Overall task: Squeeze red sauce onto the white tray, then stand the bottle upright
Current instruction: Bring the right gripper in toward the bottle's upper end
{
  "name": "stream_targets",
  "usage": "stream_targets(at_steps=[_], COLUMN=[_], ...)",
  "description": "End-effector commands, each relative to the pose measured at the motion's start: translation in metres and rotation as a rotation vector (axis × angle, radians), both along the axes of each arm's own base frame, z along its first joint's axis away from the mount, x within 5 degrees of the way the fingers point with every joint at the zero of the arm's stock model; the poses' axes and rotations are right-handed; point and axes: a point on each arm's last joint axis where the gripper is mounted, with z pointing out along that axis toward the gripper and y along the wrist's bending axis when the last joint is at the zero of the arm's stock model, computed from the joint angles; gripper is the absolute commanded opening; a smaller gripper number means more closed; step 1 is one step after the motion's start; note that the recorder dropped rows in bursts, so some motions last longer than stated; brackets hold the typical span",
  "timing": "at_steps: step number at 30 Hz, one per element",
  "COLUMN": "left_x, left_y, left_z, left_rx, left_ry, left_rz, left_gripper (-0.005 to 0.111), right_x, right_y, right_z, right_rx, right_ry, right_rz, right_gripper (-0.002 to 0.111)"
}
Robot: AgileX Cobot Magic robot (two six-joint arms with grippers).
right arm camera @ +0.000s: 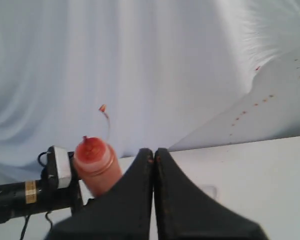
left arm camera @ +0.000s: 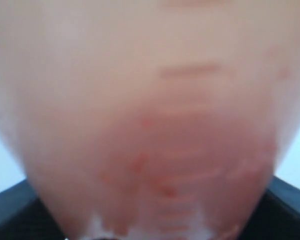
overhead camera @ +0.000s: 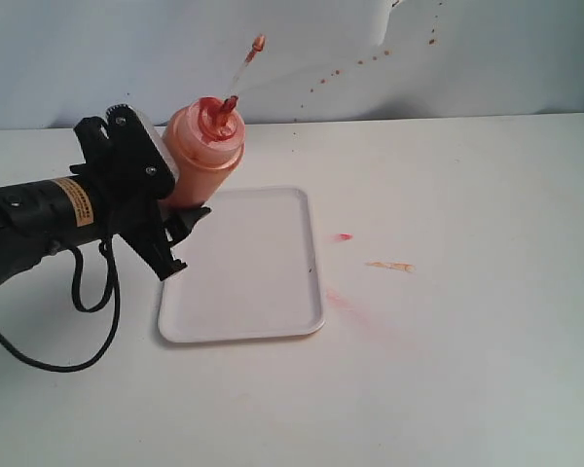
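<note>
**Bottle is up, tray has nothing on it yet**

Low in the exterior view, left of the middle, lies the white tray [overhead camera: 243, 292]. It looks clean. Just right of it, on the table [overhead camera: 467, 370], sit a small blob of red sauce [overhead camera: 343, 236], a pink smear [overhead camera: 337, 300] and an orange streak [overhead camera: 390, 265].

Behind the tray's upper-left corner, the left gripper [overhead camera: 170, 185] has its jaws wide around the bottle [overhead camera: 206, 151] and holds it by the body. The bottle leans, with its red nozzle [overhead camera: 229, 104] pointing up and right and the cap strap [overhead camera: 253, 53] sticking up.

To do this well, I think the nozzle must first tip down over the middle of the tray. Then a soft squeeze, so nothing lands on the table.

The right gripper [right arm camera: 154, 156], shown only in its own view, is closed tight on nothing.

Farthest back, the backdrop [overhead camera: 487, 58] has red specks [overhead camera: 370, 58].
</note>
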Motion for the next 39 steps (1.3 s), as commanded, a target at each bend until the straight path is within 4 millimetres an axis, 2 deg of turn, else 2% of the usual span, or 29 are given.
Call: stream_targets(at_steps=[1, 6, 10, 15, 20, 26, 32, 39], left_x=[0.007, 0.008, 0.01, 0.011, 0.012, 0.012, 0.012, 0.012], left_y=[-0.002, 0.0, 0.002, 0.005, 0.008, 0.008, 0.008, 0.008], left_z=[0.007, 0.008, 0.009, 0.009, 0.01, 0.008, 0.008, 0.008], left_rx=[0.04, 0.046, 0.069, 0.102, 0.12, 0.169, 0.17, 0.17], left_ry=[-0.103, -0.112, -0.131, -0.151, -0.16, -0.161, -0.159, -0.159], left_rz=[-0.041, -0.016, 0.01, 0.032, 0.055, 0.032, 0.032, 0.032], left_gripper=[0.0, 0.0, 0.0, 0.0, 0.0, 0.0, 0.0, 0.0], right_x=[0.018, 0.042, 0.074, 0.111, 0.141, 0.163, 0.171, 0.177], right_y=[0.018, 0.047, 0.078, 0.11, 0.135, 0.152, 0.159, 0.165], right_z=[0.018, 0.037, 0.044, 0.039, 0.024, 0.009, -0.001, 0.004], right_rx=[-0.048, -0.223, -0.359, -0.465, -0.603, -0.772, -0.927, -0.893], right_ry=[-0.058, -0.124, -0.13, -0.102, -0.061, 0.151, 0.312, 0.231], right_rz=[0.044, 0.119, 0.163, 0.192, 0.24, 0.309, 0.397, 0.377], right_gripper=[0.0, 0.0, 0.0, 0.0, 0.0, 0.0, 0.0, 0.0])
